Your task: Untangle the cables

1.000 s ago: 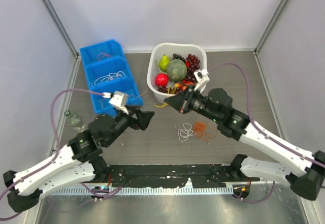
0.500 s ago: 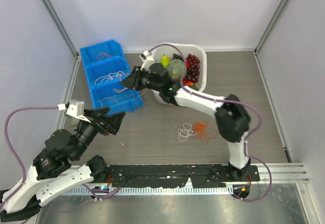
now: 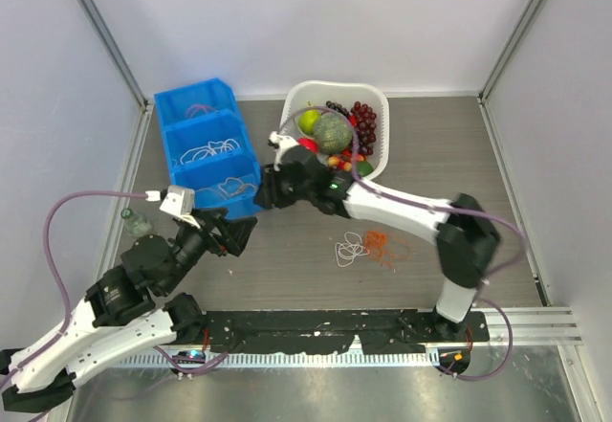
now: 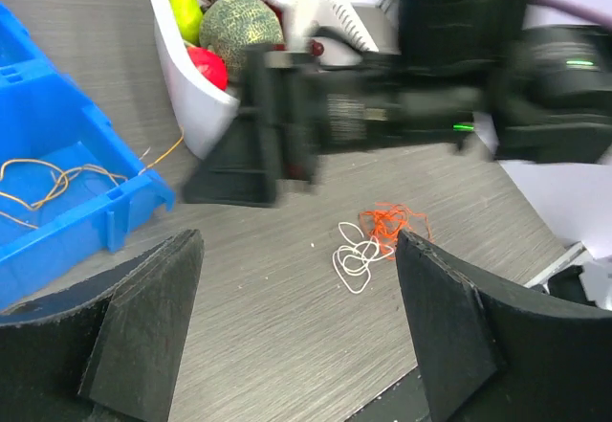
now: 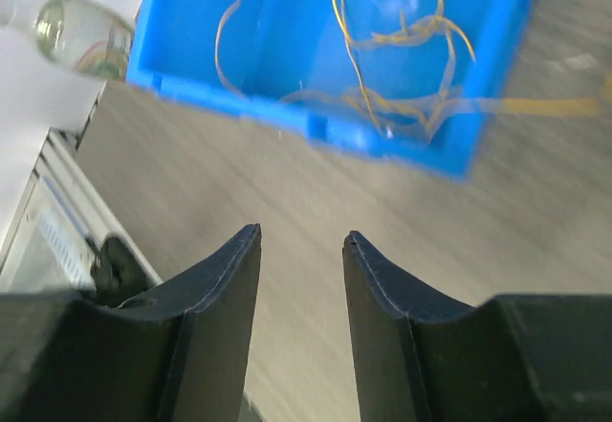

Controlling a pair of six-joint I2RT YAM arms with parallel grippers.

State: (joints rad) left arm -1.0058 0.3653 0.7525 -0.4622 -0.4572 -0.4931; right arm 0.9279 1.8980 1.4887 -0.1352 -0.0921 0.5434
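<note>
Left gripper [image 4: 298,322]: matte black wedge fingers spread wide, empty, facing the small tangle of white cable [image 4: 352,259] and frizzy orange-red cable [image 4: 392,224] on the grey wood-grain table [image 4: 249,345]. Right gripper [image 5: 301,293]: curved black fingers at a narrow gap, holding nothing, just off the blue plastic bin [image 5: 287,111] in which limp yellow-orange cables [image 5: 421,28] loop. Probable risks: cords this thin may slip from closing fingers, or one pinch may catch both colours and tighten the knot.
</note>
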